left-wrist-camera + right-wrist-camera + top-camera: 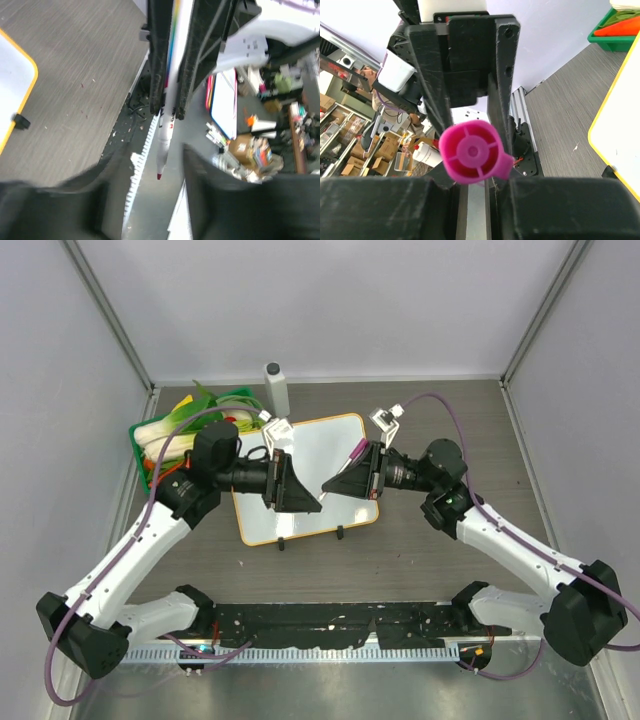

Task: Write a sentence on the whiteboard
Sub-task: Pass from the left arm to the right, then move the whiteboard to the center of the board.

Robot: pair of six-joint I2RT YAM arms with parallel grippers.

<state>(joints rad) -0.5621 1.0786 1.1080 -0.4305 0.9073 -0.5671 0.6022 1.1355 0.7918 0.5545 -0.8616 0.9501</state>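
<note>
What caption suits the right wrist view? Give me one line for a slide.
Right end effector grips a marker, its pink cap seen end-on, with the orange-framed whiteboard corner at right.

Green tray (134,432) of veg (160,430), incl. a leek, sits far left on grey table (450,540). Upright white bottle (276,390) w/ grey top stands just right of it.

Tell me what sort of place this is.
Most likely a robotics lab test cell. A left arm and a right arm are mounted along the front edge of a wood-grain table, which is closed in by white panels on metal framing. The wrist views show cluttered shelves and cardboard boxes beyond.
</note>
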